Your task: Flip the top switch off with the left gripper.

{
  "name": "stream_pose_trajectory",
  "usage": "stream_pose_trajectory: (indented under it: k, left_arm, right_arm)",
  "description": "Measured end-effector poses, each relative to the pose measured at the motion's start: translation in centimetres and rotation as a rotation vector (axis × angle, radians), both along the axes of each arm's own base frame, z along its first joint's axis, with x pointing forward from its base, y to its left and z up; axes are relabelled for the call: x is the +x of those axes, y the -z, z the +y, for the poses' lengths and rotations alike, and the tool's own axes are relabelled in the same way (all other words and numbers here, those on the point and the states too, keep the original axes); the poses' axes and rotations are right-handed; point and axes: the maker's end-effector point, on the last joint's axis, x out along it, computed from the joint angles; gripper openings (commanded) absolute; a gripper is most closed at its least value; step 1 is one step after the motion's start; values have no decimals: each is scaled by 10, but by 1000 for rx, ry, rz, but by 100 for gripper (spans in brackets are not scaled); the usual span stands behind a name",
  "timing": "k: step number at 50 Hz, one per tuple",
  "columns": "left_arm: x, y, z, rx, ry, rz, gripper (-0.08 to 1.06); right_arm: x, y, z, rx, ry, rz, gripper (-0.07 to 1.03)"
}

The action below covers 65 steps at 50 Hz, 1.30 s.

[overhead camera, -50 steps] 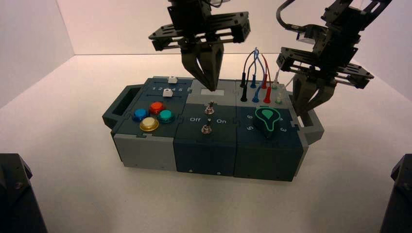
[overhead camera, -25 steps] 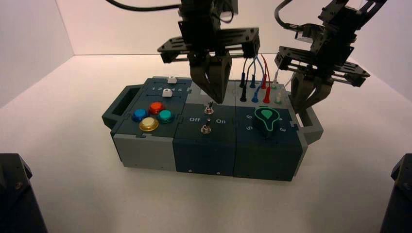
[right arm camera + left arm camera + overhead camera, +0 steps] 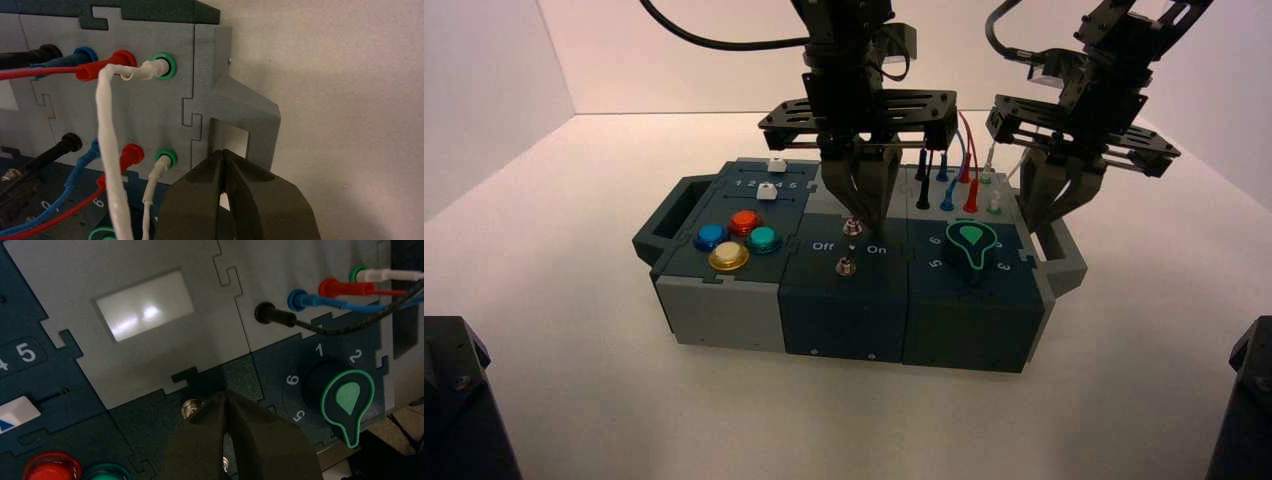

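Observation:
The top switch [image 3: 852, 228] is a tiny metal toggle in the middle of the box [image 3: 724, 310], between the words Off and On. My left gripper [image 3: 865, 216] hangs slightly tilted over it, fingers shut, tips right beside it on the On side. In the left wrist view the shut tips [image 3: 226, 393] lie next to the switch's round silver base [image 3: 189, 408], and one finger [image 3: 200, 440] hides the lever. My right gripper [image 3: 1058, 216] is shut and empty above the box's right handle [image 3: 240, 112].
A second toggle [image 3: 846, 266] sits just in front of the top one. Four coloured buttons, the yellow one [image 3: 729, 257] among them, are on the left. The green-topped black knob [image 3: 972, 245] and the plugged wires [image 3: 949, 190] are on the right. Two white sliders [image 3: 771, 178] are behind.
My left gripper has come down and forward from over the grey display panel to the top switch. The right arm has barely moved.

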Motion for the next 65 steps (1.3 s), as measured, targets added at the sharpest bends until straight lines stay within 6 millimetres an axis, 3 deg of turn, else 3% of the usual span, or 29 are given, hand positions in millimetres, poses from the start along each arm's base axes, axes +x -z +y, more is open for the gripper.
stream_pose_trajectory:
  k: [49, 65]
  left_arm:
    - [5, -12, 21, -13, -27, -19, -3]
    - [17, -60, 27, -90, 0, -126, -3]
  right_arm:
    - [7, 1, 1, 1, 6, -3, -2]
    - [5, 1, 0, 0, 5, 1, -2]
